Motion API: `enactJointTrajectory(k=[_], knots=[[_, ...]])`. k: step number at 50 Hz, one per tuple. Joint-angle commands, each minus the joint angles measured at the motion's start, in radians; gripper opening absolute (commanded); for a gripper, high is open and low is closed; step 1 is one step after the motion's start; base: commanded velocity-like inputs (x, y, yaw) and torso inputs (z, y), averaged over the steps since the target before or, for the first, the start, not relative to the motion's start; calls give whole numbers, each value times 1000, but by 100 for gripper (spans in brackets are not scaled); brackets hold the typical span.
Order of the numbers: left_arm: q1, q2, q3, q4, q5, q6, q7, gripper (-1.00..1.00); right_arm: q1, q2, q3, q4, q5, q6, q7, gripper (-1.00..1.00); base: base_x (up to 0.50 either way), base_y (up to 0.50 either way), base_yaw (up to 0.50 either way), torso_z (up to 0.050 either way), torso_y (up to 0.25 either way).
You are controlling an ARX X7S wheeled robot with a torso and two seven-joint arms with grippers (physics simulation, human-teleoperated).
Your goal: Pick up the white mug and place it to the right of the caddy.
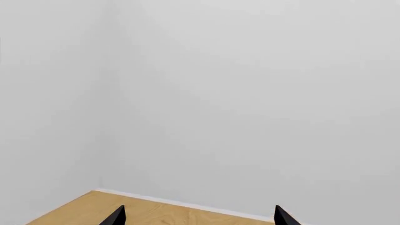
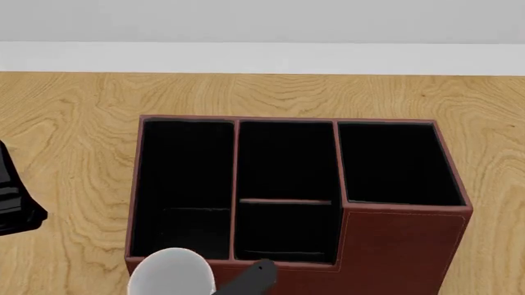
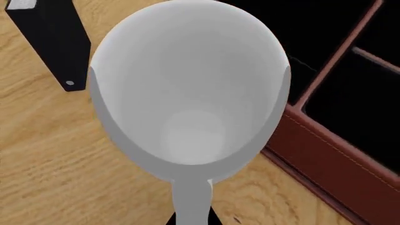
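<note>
Mug position decides the coming move: the plain glossy white mug [image 2: 171, 273] hangs at about seven o'clock in the head view, over the near-left corner of the reddish-brown leather-look caddy [image 2: 394, 246] with black-lined compartments. Free wooden tabletop [image 2: 492, 123] lies at three o'clock, so the carry must run rightward across the box. The right gripper [image 3: 192, 216] appears to grasp the mug by its handle, though its jaws are barely visible. The left gripper [image 1: 198, 216] is spread wide, holding nothing.
</note>
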State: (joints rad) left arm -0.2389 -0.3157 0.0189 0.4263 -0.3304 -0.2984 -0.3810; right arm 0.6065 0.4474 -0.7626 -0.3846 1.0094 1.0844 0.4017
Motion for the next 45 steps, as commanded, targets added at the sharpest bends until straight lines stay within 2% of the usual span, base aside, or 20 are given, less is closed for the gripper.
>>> enactJointTrajectory(k=[1,45], knots=[[0,-4,1,1,-4,-1,-4,100,23,8,40,-63,34,40,44,-100,0,0,0,0,0],[-1,-15,8,-3,-15,8,-14,100,104,78,226,-208,303,140,273,-100,0,0,0,0,0]])
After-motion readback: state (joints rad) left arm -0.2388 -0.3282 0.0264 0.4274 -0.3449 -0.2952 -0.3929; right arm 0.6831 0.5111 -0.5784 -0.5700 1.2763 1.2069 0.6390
